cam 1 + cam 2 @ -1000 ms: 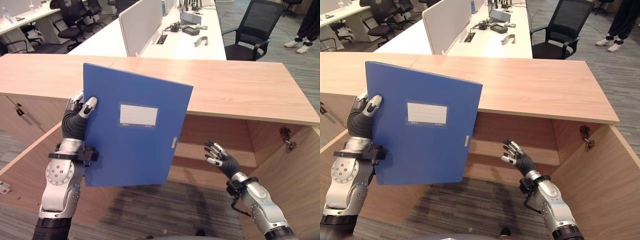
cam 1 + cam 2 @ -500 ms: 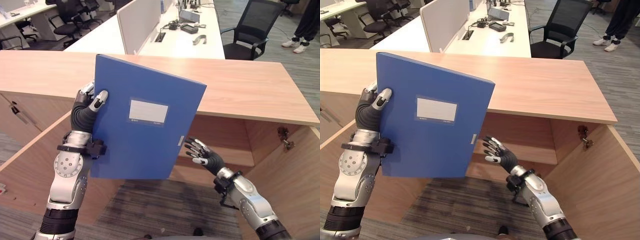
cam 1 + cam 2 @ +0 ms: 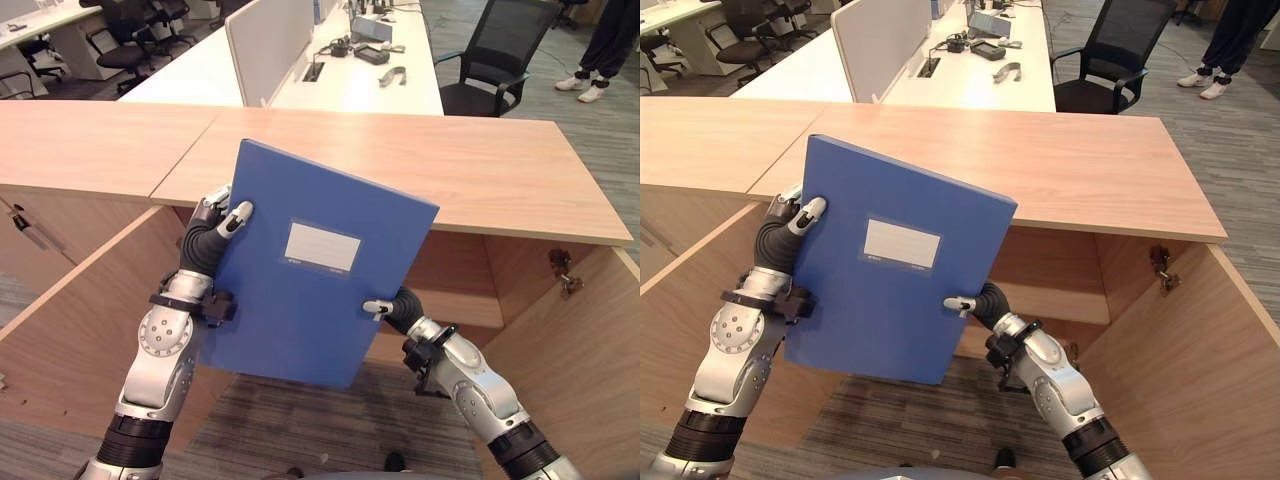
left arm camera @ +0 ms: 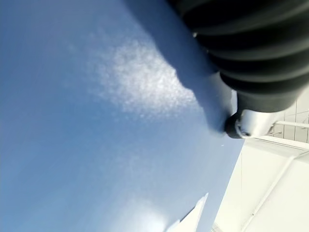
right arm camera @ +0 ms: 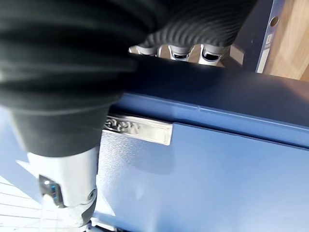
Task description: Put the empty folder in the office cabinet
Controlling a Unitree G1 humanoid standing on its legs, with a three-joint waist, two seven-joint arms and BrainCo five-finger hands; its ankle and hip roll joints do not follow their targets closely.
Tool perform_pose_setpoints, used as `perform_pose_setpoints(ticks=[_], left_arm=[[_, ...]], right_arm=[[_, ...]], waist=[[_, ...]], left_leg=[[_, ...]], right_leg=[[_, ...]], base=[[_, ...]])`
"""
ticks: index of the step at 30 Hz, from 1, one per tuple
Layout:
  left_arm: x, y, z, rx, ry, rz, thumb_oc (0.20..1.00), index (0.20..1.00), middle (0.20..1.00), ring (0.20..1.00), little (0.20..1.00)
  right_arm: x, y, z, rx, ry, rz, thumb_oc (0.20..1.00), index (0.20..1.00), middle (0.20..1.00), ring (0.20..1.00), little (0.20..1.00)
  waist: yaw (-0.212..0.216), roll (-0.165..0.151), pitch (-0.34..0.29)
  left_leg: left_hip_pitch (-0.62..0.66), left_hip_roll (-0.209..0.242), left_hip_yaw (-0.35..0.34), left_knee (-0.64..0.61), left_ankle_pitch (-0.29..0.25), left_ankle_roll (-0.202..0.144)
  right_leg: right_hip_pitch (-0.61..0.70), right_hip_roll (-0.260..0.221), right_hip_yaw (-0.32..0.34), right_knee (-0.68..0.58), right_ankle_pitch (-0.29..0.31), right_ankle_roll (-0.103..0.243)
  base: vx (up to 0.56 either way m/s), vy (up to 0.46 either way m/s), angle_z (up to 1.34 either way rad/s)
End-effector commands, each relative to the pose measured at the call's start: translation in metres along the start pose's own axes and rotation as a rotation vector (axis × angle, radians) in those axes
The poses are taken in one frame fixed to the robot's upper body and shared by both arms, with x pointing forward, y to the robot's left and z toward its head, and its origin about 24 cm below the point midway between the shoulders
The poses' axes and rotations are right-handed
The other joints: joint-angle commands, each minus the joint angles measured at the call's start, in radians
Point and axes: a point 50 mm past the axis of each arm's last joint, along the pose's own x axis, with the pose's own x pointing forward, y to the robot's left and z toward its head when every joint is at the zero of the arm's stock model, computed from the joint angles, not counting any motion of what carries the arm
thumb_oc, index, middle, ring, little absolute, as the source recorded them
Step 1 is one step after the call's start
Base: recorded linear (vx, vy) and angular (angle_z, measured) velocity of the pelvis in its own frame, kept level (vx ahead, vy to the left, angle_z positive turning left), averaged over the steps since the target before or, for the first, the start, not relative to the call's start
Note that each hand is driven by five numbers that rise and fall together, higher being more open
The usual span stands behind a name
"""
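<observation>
The blue folder is held upright and tilted in the air before the open cabinet; the left hand pinches its left edge, thumb on the front face; the right hand is still open around its right edge by the clasp, thumb in front and fingers behind.

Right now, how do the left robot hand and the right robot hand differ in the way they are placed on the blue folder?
The left robot hand grips the blue folder high on its edge, near the upper corner; the right robot hand is still open around the opposite edge lower down, by the metal clasp. The left thumb lies on the front cover pointing up; the right thumb points sideways across it. Only the left hand pinches the folder, which hangs tilted before the open cabinet.
</observation>
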Motion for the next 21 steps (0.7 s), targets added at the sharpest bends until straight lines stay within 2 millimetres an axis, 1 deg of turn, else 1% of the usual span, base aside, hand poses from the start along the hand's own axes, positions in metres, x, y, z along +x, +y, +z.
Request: perform_pose_setpoints(ticks=[1,5,8,9,10,14,21], left_arm=[[0.02,-0.006,0.013,0.018,-0.098,-0.049,0.2,0.2,0.2,0.2,0.2],[0.021,-0.012,0.008,-0.002,-0.086,-0.063,0.2,0.2,0.2,0.2,0.2],[0.022,-0.018,0.004,-0.027,-0.072,-0.072,0.2,0.2,0.2,0.2,0.2],[0.022,-0.018,0.004,-0.027,-0.072,-0.072,0.2,0.2,0.2,0.2,0.2],[0.023,-0.019,0.003,-0.032,-0.07,-0.074,0.2,0.2,0.2,0.2,0.2],[0.023,-0.021,0.003,-0.042,-0.069,-0.074,0.2,0.2,0.2,0.2,0.2],[0.026,-0.019,0.005,-0.049,-0.081,-0.052,0.2,0.2,0.2,0.2,0.2]], right_arm=[[0.032,0.036,0.038,0.022,-0.207,0.177,1.0,1.0,1.0,1.0,1.0],[0.036,0.042,0.04,0.031,-0.224,0.198,1.0,1.0,1.0,1.0,1.0],[0.038,0.043,0.041,0.031,-0.228,0.194,1.0,1.0,1.0,1.0,1.0],[0.038,0.043,0.041,0.031,-0.228,0.194,0.699,0.699,0.699,0.699,0.699],[0.038,0.043,0.041,0.029,-0.23,0.19,0.2,0.2,0.2,0.2,0.2],[0.037,0.04,0.04,0.022,-0.223,0.173,0.2,0.2,0.2,0.2,0.2],[0.035,0.036,0.038,0.013,-0.208,0.155,0.2,0.2,0.2,0.2,0.2]], waist=[[-0.016,-0.032,-0.013],[-0.017,-0.034,-0.013],[-0.018,-0.035,-0.012],[-0.018,-0.035,-0.012],[-0.019,-0.036,-0.012],[-0.02,-0.037,-0.011],[-0.017,-0.04,-0.011]], left_leg=[[-0.002,-0.005,0.024,0.003,-0.064,0.0],[-0.003,-0.005,0.024,0.003,-0.063,0.0],[-0.006,-0.007,0.018,0.003,-0.063,0.001],[-0.006,-0.007,0.017,0.003,-0.063,0.001],[-0.007,-0.008,0.015,0.003,-0.062,0.002],[-0.01,-0.01,0.011,0.003,-0.062,0.003],[-0.008,-0.013,0.003,0.003,-0.066,0.006]], right_leg=[[0.079,-0.022,0.027,0.011,-0.136,0.058],[0.079,-0.023,0.028,0.011,-0.136,0.058],[0.078,-0.023,0.029,0.011,-0.138,0.058],[0.078,-0.023,0.029,0.011,-0.138,0.058],[0.078,-0.023,0.03,0.012,-0.139,0.058],[0.076,-0.026,0.033,0.013,-0.139,0.057],[0.082,-0.027,0.033,0.015,-0.142,0.057]], base=[[0.0,0.0,0.0],[0.0,0.0,0.0],[0.0,0.0,0.0],[0.0,0.0,0.0],[0.0,0.0,0.0],[0.01,0.004,0.03],[0.01,0.0,0.02]])
